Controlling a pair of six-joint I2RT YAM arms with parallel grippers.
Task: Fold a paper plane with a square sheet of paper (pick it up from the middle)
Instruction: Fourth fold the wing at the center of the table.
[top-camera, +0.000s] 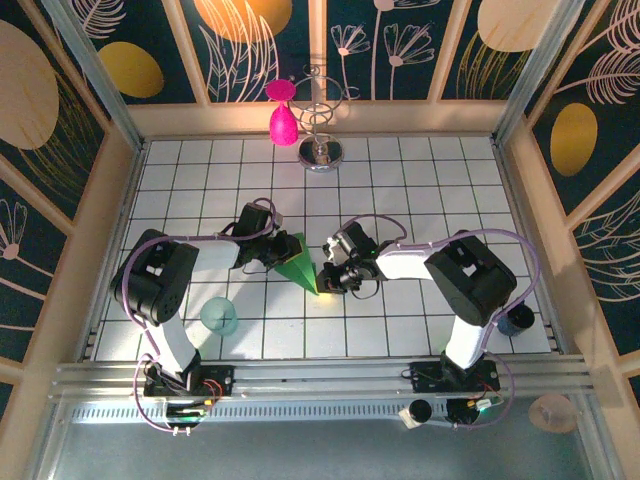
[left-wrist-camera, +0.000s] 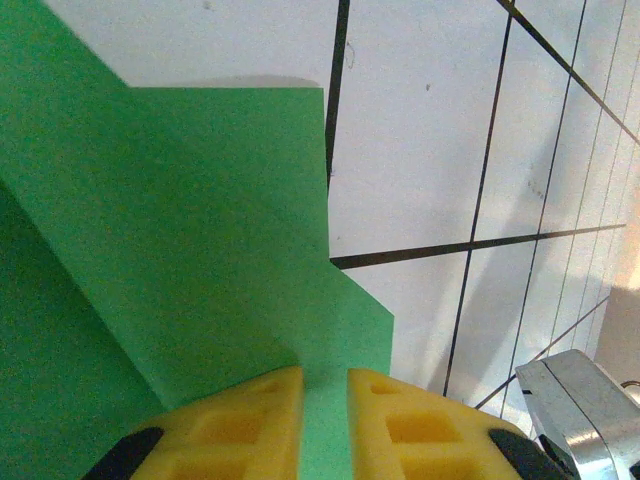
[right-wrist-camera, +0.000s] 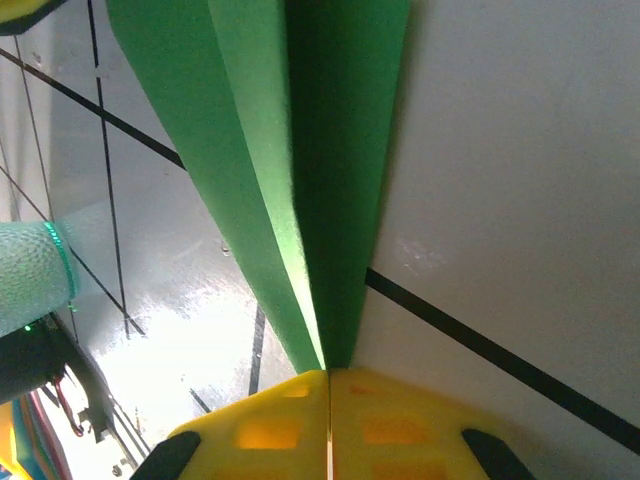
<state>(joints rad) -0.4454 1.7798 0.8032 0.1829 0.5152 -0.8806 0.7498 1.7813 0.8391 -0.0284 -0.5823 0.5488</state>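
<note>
The green sheet of paper, folded into a narrow pointed paper plane (top-camera: 300, 262), sits between my two grippers at the middle of the tiled table (top-camera: 420, 180). My left gripper (top-camera: 277, 250) is at its wide end. In the left wrist view the yellow pads (left-wrist-camera: 250, 420) stand a narrow gap apart around a strip of the green paper (left-wrist-camera: 200, 220), with the gripper (left-wrist-camera: 325, 385) part open. My right gripper (top-camera: 325, 280) is at the pointed end. In the right wrist view that gripper (right-wrist-camera: 329, 372) is pressed shut on the tip of the creased paper (right-wrist-camera: 300, 120), which runs away upward.
A translucent teal cup (top-camera: 219, 316) stands near the left arm, close to the front, and shows at the left (right-wrist-camera: 30, 275) of the right wrist view. A pink teardrop object (top-camera: 283, 122) and a metal wire stand (top-camera: 322, 152) are at the back. Wooden walls enclose the table.
</note>
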